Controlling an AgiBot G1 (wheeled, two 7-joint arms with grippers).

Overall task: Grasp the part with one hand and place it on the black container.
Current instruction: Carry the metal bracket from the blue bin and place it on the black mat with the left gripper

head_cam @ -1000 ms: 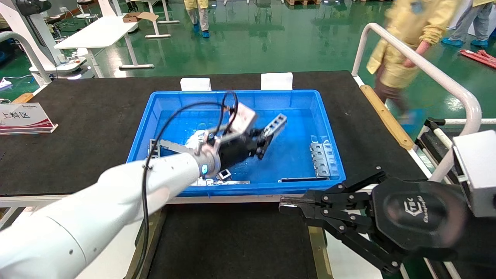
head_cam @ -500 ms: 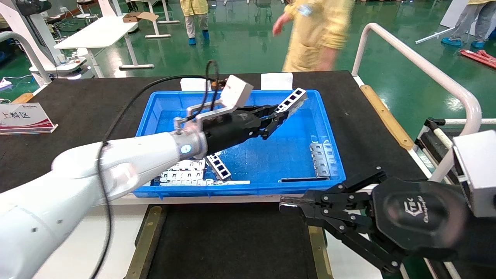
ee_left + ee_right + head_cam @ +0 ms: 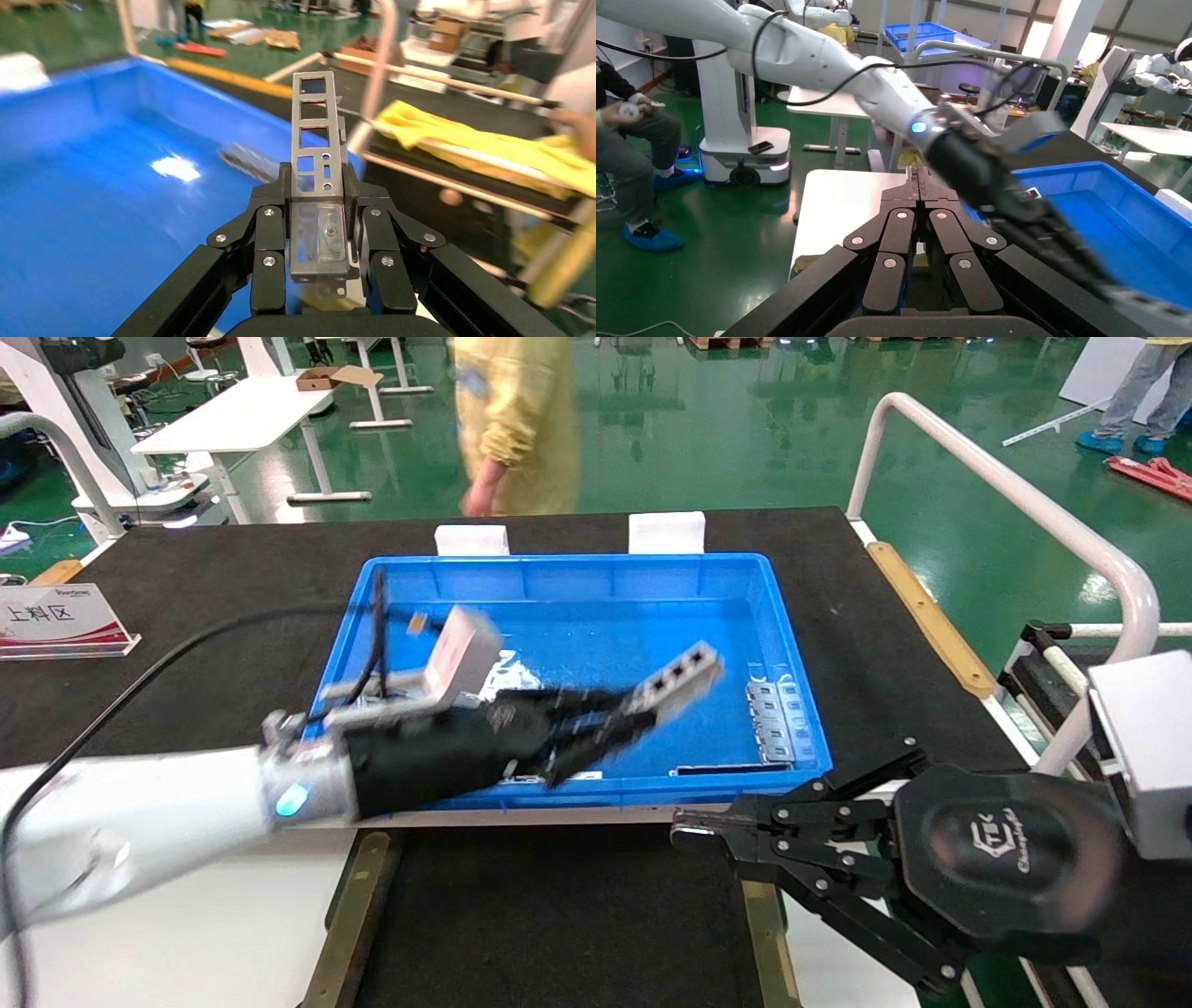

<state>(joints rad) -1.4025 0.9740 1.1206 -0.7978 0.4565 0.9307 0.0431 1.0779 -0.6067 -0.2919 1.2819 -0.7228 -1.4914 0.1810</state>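
Note:
My left gripper (image 3: pixel 622 717) is shut on the part (image 3: pixel 678 677), a silver-grey ladder-like bracket with rectangular windows. It holds the part in the air over the near half of the blue bin (image 3: pixel 559 575). In the left wrist view the part (image 3: pixel 314 133) stands up between the fingers (image 3: pixel 354 196). The black container (image 3: pixel 549 915), a flat black tray with a brass rail (image 3: pixel 343 919) on each side, lies in front of the bin at the bottom of the head view. My right gripper (image 3: pixel 684 829) is shut and empty at the right edge of that tray; it also shows in the right wrist view (image 3: pixel 918 182).
More silver brackets (image 3: pixel 771 717) lie in the bin at its right, and a few behind my left arm. A white railing (image 3: pixel 1015 495) runs along the right. A sign (image 3: pixel 56 617) stands at the table's left. A person in yellow (image 3: pixel 517 421) walks behind the table.
My left gripper, holding the part, rose and swung back towards the bin's near edge. The person behind the table walked to the left. My right arm stayed still.

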